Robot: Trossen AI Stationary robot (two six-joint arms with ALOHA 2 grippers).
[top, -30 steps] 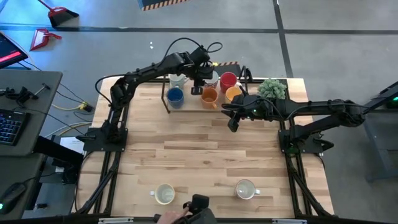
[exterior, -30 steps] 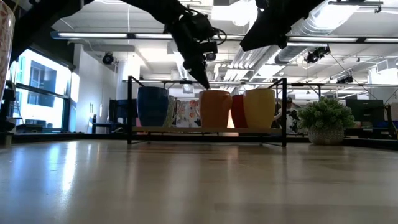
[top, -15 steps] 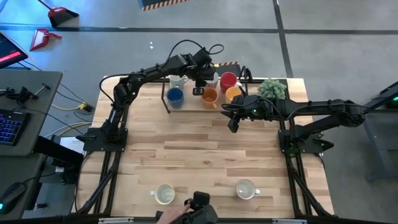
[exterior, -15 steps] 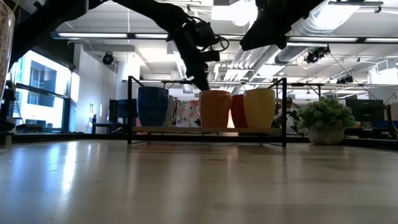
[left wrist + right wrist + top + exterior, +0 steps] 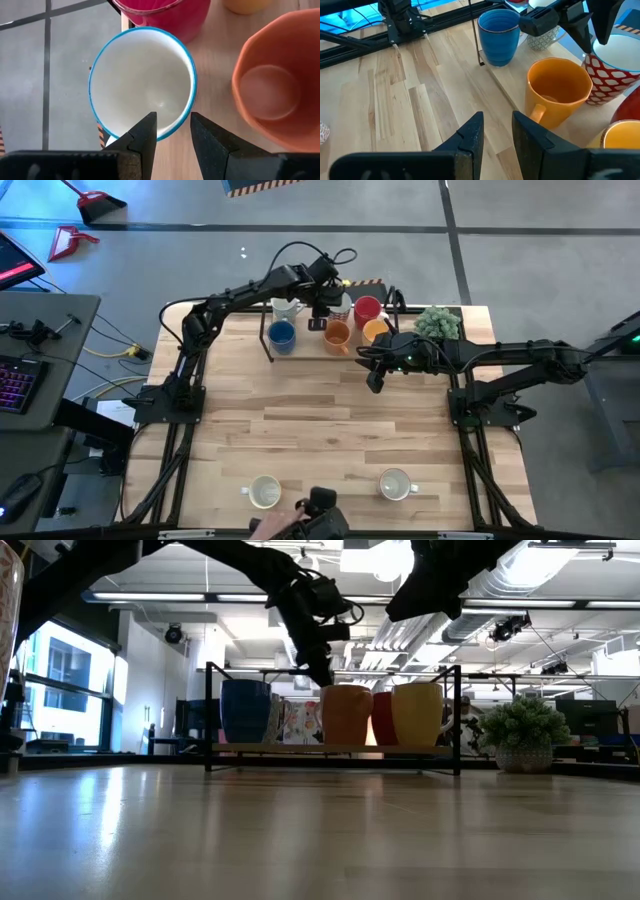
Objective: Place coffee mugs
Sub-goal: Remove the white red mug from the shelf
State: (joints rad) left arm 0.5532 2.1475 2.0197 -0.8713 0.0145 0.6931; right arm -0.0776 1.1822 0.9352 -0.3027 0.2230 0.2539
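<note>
Nearest edge of the pale plank table [image 5: 320, 425], visible grain: two cream mugs, glossy and round. One sits left [image 5: 265, 492], one right [image 5: 395, 484], well apart, both far from either of my grippers.

Mid-table: my right gripper [image 5: 495, 131] hovers over bare wood just in front of the rack. The blunt dark fingers are spread a little with nothing between them. The yellow-orange mug [image 5: 376, 330] is just beyond it.

Far end: a low rack [image 5: 208, 715], thin black metal frame around a wooden board, holds six mugs.
- Front row: blue mug [image 5: 499, 35], smooth cylinder; darker orange mug [image 5: 270, 95], faceted wall, matte inside; then the yellow-orange one.
- Back row: white mug [image 5: 285, 308] with side handle; patterned mug [image 5: 142, 80]; red mug [image 5: 160, 12], glossy magenta.

The patterned mug is white with a red scale print, a thin blue rim and a plain white inside.

My left gripper [image 5: 172, 132] is right above the patterned mug, pointing down. The fingers are parted, one over the inside and one over the outside. The rim shows in the gap, which is wider than the wall, so there is no pinch. The orange mug is just beside that gripper, and the red one is just past the patterned mug.

Beside the rack, at the table's far right corner: a leafy green plant [image 5: 522, 730] in a textured pale pot.
</note>
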